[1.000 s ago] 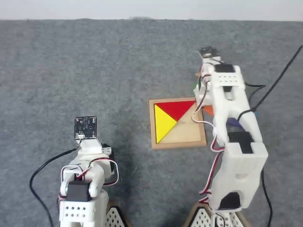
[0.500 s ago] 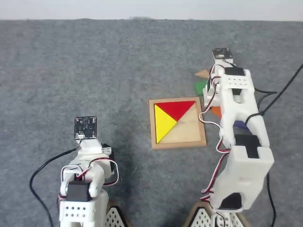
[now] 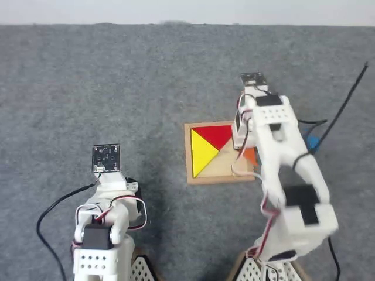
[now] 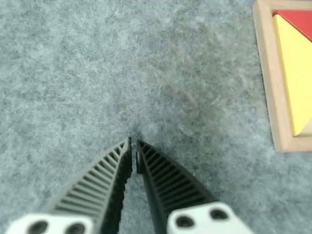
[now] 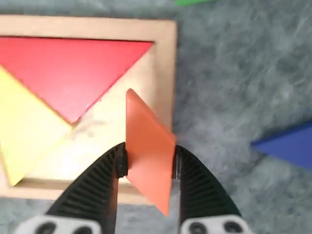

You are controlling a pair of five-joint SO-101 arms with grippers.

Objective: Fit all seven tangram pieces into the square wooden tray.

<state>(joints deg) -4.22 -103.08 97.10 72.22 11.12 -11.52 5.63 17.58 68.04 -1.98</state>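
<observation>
The square wooden tray (image 3: 220, 178) lies mid-table, with a red triangle (image 3: 215, 134) and a yellow triangle (image 3: 202, 153) seated in it. My right gripper (image 5: 148, 162) is shut on an orange parallelogram piece (image 5: 147, 146), held tilted over the tray's right rim (image 5: 168, 68) next to the red triangle (image 5: 73, 63). In the high view the orange piece (image 3: 251, 155) peeks out beside the right arm. A blue piece (image 5: 287, 144) lies on the carpet right of the tray, and a green piece (image 5: 192, 2) lies beyond it. My left gripper (image 4: 132, 144) is shut and empty, low over the carpet left of the tray (image 4: 268, 83).
Grey carpet covers the table. The right arm (image 3: 275, 134) hangs over the tray's right side and hides what lies beneath it. The blue piece (image 3: 312, 142) shows past the arm. Bare tray floor (image 3: 231, 165) lies below the red triangle. Open carpet spreads to the left and far side.
The right arm has swung left from beside the tray to over its right edge, carrying the orange piece. The left arm has not moved.
</observation>
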